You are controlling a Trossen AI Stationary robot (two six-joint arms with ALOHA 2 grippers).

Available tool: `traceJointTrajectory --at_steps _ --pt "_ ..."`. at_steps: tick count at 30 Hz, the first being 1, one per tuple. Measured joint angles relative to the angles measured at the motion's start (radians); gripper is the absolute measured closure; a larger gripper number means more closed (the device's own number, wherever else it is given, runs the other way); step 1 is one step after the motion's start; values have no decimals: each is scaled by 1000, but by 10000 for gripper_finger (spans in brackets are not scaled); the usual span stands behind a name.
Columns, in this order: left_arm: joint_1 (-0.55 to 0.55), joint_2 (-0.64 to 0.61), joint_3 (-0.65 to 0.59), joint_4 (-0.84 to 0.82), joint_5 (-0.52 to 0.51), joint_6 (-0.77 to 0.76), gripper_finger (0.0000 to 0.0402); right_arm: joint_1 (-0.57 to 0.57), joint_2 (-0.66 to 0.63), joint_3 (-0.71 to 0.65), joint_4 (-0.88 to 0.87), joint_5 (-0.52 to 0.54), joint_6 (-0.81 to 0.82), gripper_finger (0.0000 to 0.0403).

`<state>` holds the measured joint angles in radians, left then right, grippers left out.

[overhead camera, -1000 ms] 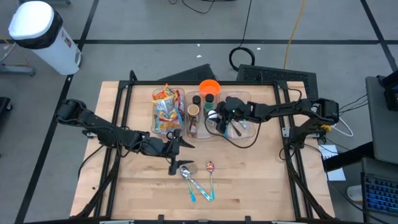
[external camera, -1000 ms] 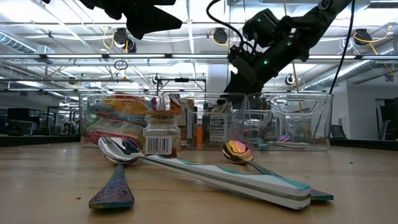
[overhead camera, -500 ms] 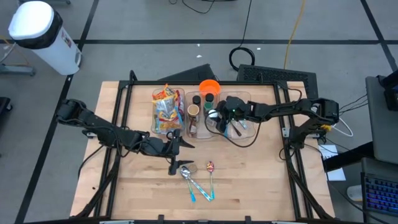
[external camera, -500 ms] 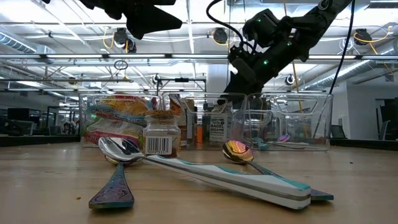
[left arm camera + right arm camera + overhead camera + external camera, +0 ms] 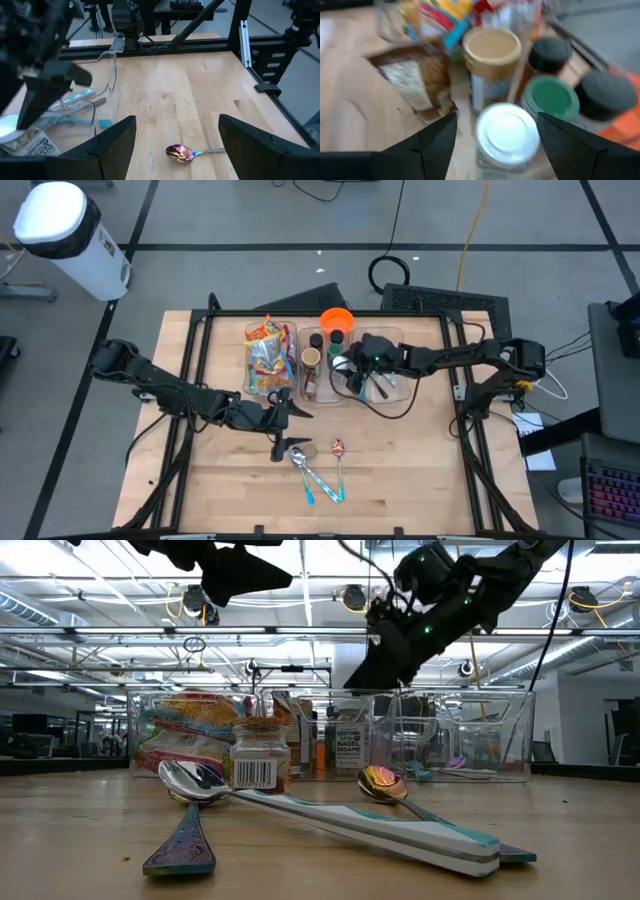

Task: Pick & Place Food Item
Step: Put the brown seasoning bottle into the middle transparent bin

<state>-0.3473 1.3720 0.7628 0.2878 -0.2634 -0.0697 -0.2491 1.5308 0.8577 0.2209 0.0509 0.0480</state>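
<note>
A white-lidded jar (image 5: 507,132) stands upright in the middle clear bin (image 5: 318,380) among other spice jars; the low view shows its label (image 5: 348,750). My right gripper (image 5: 497,120) hovers open just above it, one finger on each side of the lid, touching nothing. It hangs over the bin's rim in the low view (image 5: 368,675). A small barcoded jar (image 5: 258,765) stands on the table by the spoons (image 5: 297,447). My left gripper (image 5: 297,404) waits open above the table near that jar.
The left bin holds snack bags (image 5: 268,355) and the right bin (image 5: 385,385) holds utensils. An orange bowl (image 5: 337,320) sits behind the bins. Iridescent spoons (image 5: 338,448) with teal handles lie at the table's middle; one shows in the left wrist view (image 5: 181,153).
My right gripper has lifted a little and tipped, drawing its fingers up out of the middle bin. The white-lidded jar stays standing in the bin.
</note>
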Motion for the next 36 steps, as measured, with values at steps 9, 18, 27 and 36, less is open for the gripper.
traceJointTrajectory --at_steps 9,18,27,36 --pt "-40 0 0 -20 9 -3 117 107 -119 0 9 0 -130 127" --pt "-148 2 -204 182 -63 -57 117 263 -244 0 8 0 -168 140" --pt "-178 3 -413 317 -184 -337 117 399 -279 0 28 3 -253 143" --pt "-173 134 -392 313 -165 -368 117 437 -278 0 42 7 -271 145"
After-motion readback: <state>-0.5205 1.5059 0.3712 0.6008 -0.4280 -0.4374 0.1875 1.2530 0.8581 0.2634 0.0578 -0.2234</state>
